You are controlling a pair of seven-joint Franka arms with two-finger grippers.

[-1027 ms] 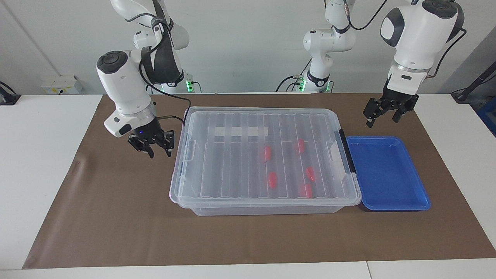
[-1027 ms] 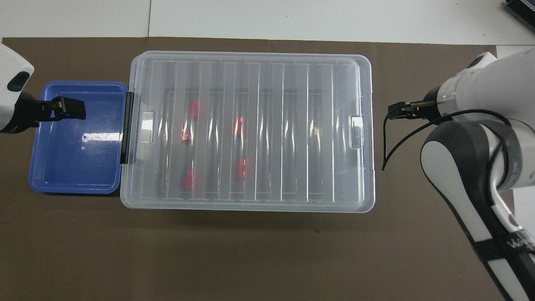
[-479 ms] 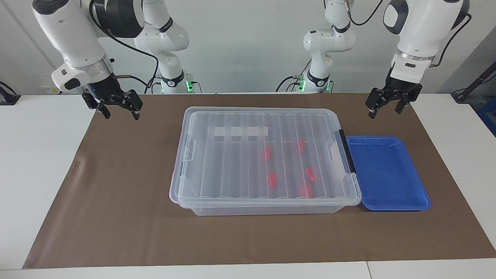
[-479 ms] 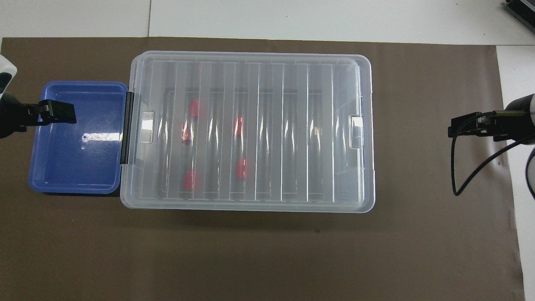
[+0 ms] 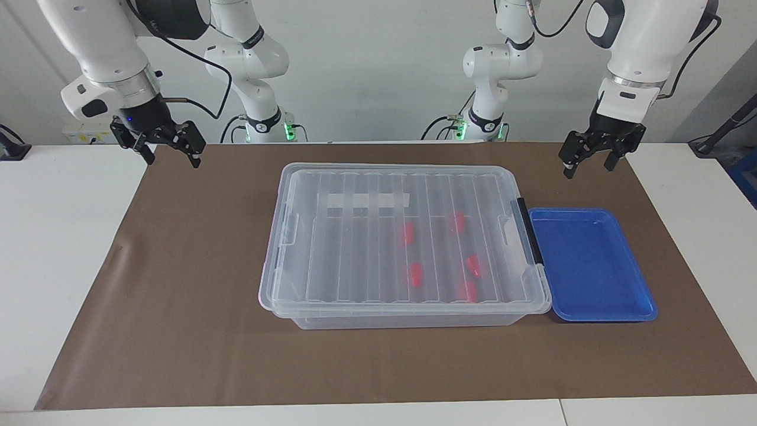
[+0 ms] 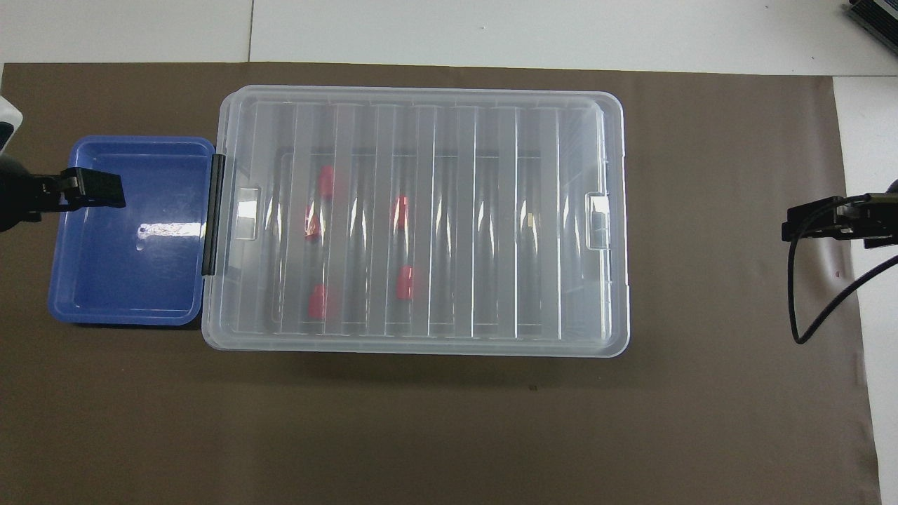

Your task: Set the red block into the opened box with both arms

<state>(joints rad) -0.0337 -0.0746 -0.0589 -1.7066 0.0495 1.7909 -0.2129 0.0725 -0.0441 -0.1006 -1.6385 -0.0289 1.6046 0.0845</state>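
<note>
While both pairs of fingers stand spread and empty, the left gripper [image 5: 594, 161] hangs over the brown mat [image 5: 177, 284] by the shallow blue plastic tray [image 5: 591, 266], and the right gripper [image 5: 167, 151] over the mat's edge at its own end. Between them, on the surface, the large clear lidded plastic box [image 5: 355, 260] holds five small red blocks [image 5: 416, 274].
</note>
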